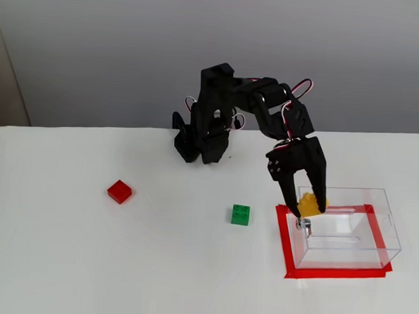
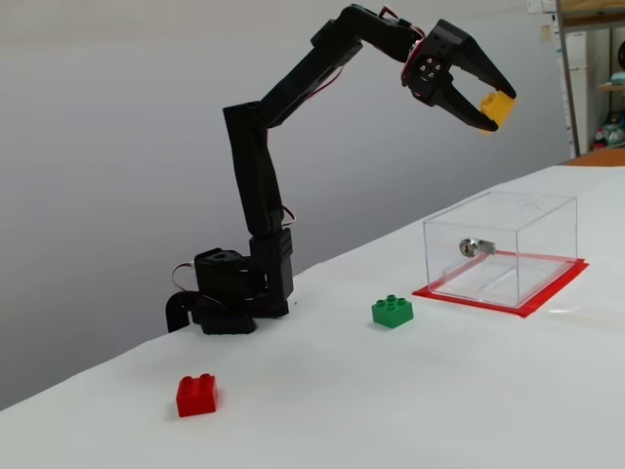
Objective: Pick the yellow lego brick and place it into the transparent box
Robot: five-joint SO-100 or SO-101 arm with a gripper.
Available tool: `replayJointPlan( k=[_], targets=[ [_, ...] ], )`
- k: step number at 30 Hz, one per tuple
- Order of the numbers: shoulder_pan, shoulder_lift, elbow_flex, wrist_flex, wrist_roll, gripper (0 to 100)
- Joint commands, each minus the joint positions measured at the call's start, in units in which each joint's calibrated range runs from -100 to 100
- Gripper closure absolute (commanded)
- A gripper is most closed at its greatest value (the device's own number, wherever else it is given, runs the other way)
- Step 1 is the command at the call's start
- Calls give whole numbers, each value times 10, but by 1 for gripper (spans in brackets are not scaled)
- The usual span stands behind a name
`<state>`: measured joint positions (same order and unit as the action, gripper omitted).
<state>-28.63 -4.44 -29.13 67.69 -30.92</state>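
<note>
My gripper (image 2: 491, 106) is clamped on the yellow lego brick (image 2: 497, 105), high above the transparent box (image 2: 508, 249). Releasing from here, I risk a bounce off its near wall.

No readable text, label, brand, number or sign shows in either fixed view.

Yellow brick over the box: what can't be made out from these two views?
- Yellow lego brick: studs and most faces hidden by the gripper fingers in both fixed views.
- Brick's place over the transparent box: neither view settles whether it is inside the rim line.
- Metal fitting on the box: too small to identify.
</note>
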Motion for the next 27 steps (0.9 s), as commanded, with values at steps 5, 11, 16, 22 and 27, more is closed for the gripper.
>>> replayJointPlan(
  k=[5,11,16,22,27],
  targets=[
    [-100,17,-10,-7,37,93],
    [-160,51,-14,-34,42,93],
    [-202,80,-15,-86,54,93],
    [-229,110,-16,-103,54,93],
    [-235,117,-16,-103,54,93]
  ],
)
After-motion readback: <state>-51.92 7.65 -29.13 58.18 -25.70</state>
